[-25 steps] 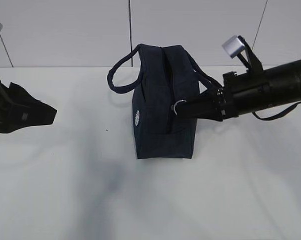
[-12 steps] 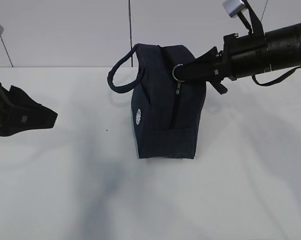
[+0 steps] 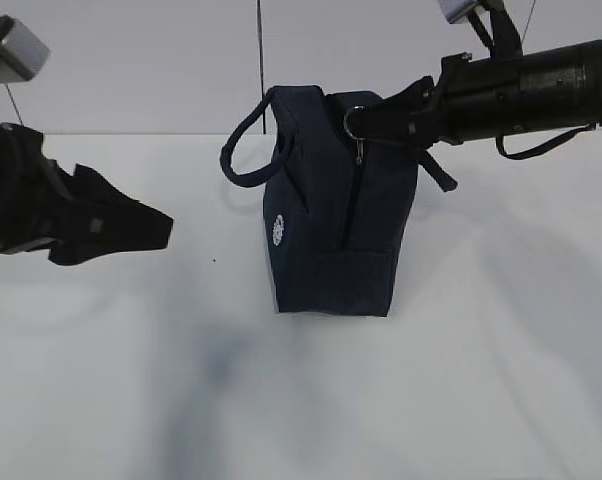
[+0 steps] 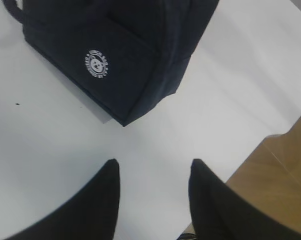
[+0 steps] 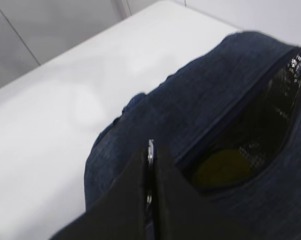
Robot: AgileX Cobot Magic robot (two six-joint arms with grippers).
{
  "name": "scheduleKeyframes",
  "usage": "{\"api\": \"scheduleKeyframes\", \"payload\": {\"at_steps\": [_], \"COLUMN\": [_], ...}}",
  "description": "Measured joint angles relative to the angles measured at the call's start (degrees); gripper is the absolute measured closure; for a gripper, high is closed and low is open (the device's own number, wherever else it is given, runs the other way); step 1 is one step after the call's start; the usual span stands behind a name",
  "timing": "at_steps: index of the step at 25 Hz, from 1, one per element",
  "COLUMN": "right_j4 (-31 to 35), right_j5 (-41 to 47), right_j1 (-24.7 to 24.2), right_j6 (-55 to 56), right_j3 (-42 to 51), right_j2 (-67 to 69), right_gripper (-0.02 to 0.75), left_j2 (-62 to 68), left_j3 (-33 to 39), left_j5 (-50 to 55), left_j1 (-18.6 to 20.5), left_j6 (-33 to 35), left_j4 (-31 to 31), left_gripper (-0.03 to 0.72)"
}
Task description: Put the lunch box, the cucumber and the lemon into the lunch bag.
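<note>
Item: lunch bag [image 3: 326,225], soft navy fabric, likely light, standing on the table [image 3: 481,380]; right hand [image 3: 366,118] pinched its silver ring pull [image 3: 352,124], the best hold. Left hand [image 4: 150,172] spread, empty.

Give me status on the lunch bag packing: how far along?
Done: something yellow, probably the lemon, sits inside the bag. In hand: right gripper pinches the zipper pull; left gripper is open, empty. Box and cucumber aren't visible, so can't confirm.

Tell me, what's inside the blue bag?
Through the open zipper gap of the lunch bag, the right wrist view shows something yellow, likely the lemon, in the dark. The fabric covers the rest, so no lunch box or cucumber shows.
</note>
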Motion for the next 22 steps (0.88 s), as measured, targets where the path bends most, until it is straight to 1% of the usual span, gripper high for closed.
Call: {"api": "scheduleKeyframes", "payload": {"at_steps": [2,4,7,10,12,15,17,22], "right_j4": [2.76,4.40,4.65,4.65,4.54,4.20,4.18,3.53], "right_j5": [-0.30,-0.43,-0.31,1.00,1.66,2.57,2.76,3.01], "right_j1": [0.00,0.00,0.00,0.00,0.00,0.00,0.00,0.00], "right_j6": [-1.41,-2.09,-2.21,-2.21,-2.21,-2.21,-1.79,-1.09], "right_j3": [0.00,0.00,0.00,0.00,0.00,0.00,0.00,0.00], "right_j2": [0.00,0.00,0.00,0.00,0.00,0.00,0.00,0.00], "right_gripper": [0.738,0.738,0.738,0.738,0.738,0.738,0.738,0.738], "left_j2": [2.40,5.11,8.91,12.51,14.80,18.18,20.60,27.82], "left_j3": [0.00,0.00,0.00,0.00,-0.43,-3.46,-6.49,-14.22], "left_j5": [0.00,-1.18,-5.49,-10.87,-12.68,-13.79,-14.48,-17.02], "left_j1": [-1.04,-3.27,-7.32,-10.50,-11.25,-11.50,-11.50,-11.50], "left_j6": [4.28,8.13,13.30,19.59,24.87,30.16,31.56,32.35], "left_j4": [-4.46,-7.39,-12.39,-20.29,-27.12,-34.06,-35.70,-37.00], "left_gripper": [0.349,0.334,0.314,0.290,0.271,0.251,0.246,0.244]}}
